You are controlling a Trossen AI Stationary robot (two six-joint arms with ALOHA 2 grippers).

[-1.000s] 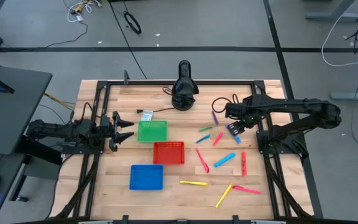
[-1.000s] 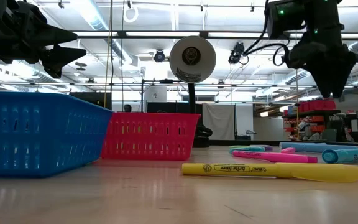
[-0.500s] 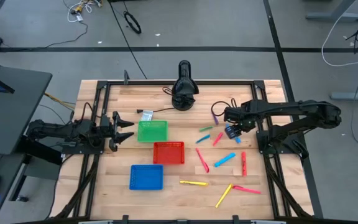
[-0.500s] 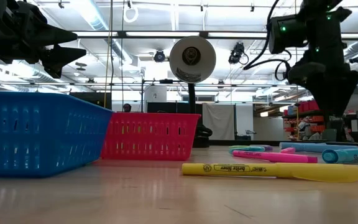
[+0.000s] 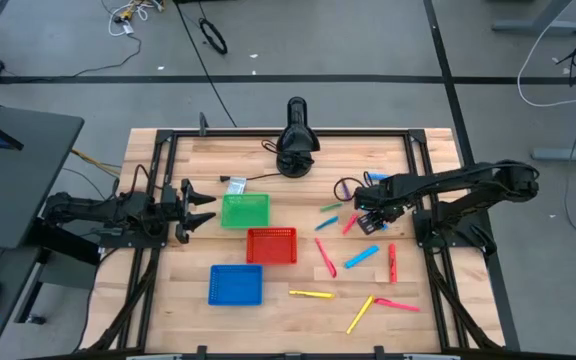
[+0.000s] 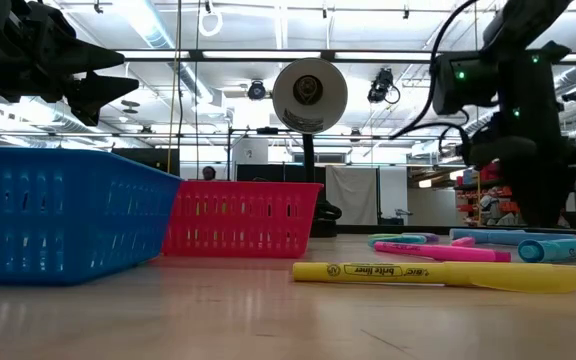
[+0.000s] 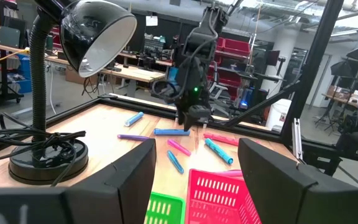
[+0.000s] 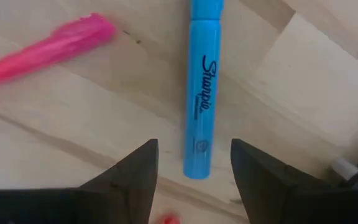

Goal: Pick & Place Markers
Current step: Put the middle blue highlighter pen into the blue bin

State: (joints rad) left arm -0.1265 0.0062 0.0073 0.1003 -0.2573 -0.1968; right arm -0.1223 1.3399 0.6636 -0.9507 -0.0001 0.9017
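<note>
Two open right fingers (image 8: 194, 180) astride blue marker (image 8: 203, 87), pink marker (image 8: 45, 50) beside

Both arms (image 5: 108, 210) are matte black, built of slim jointed links with blocky housings at the joints. Thin black cables loop along the right arm (image 5: 468, 182), and small green lights glow on its wrist housing (image 6: 460, 75). Each tool (image 8: 191, 168) ends in two dark, wedge-shaped fingers (image 7: 123, 180).

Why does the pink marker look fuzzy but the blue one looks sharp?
Right wrist view: the blue marker lies between the open jaws, its lettering crisp; the pink marker looks soft and smeared. Low view: the yellow marker is sharp, the room behind hazier.
</note>
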